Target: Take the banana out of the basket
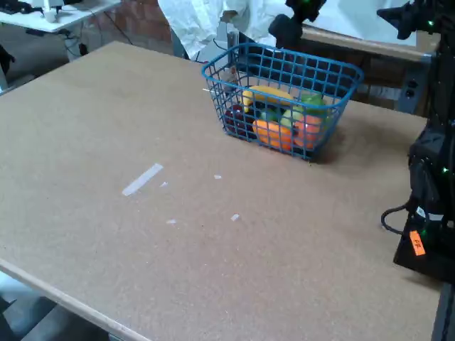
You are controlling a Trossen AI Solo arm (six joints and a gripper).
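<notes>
The blue wire-mesh basket (334,74) stands at the back of the brown table, right of centre. Inside it the yellow banana (269,94) lies on top of other fruit, toward the basket's left half. A dark part of my arm, with the gripper (286,31), hangs above and just behind the basket's far rim, apart from the banana. Its fingers blend into one black shape, so their state does not show. Nothing appears to be held.
Orange fruit (274,133), green fruit (310,104) and a dark red piece (234,114) share the basket. My arm's black base (430,206) stands at the right edge. A strip of tape (142,179) lies on the table (106,106). White cloth (202,21) hangs behind.
</notes>
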